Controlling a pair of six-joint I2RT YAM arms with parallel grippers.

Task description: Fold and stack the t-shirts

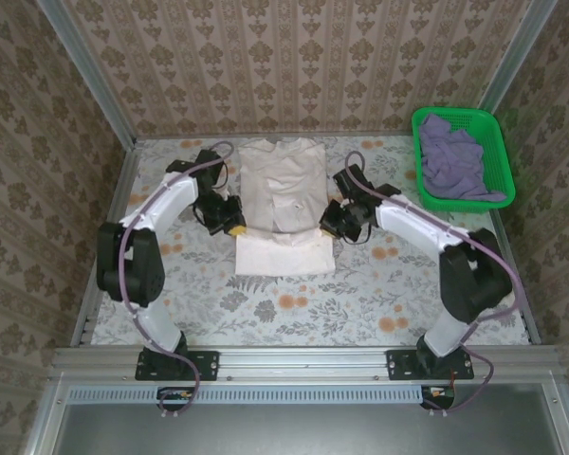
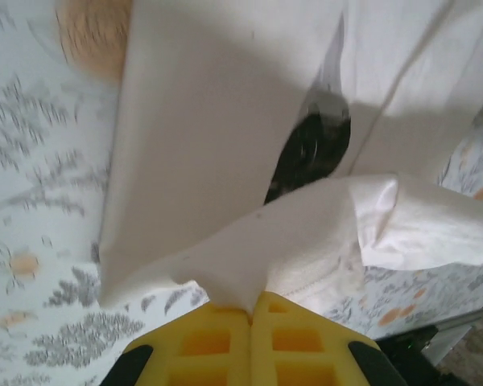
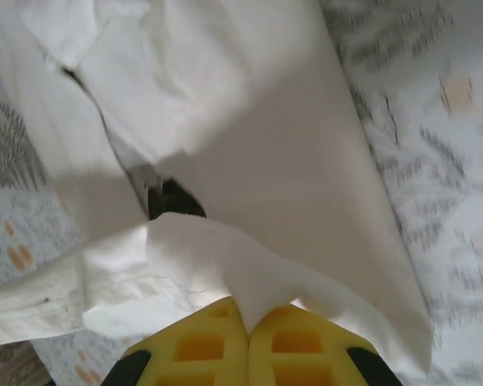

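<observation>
Left arm, right arm bent inward; left tool, right tool clamped closed.

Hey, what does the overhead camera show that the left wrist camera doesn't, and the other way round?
Overhead: the green basket sits at the table's far right with the lavender t-shirt heaped in it. The cream t-shirt shows in full outline, collar at the far end. Left wrist: close up, the yellow left fingers are shut on a pinched fold of cream cloth, and a dark patch shows between the layers. Shared: the cream t-shirt and the floral table cover.
</observation>
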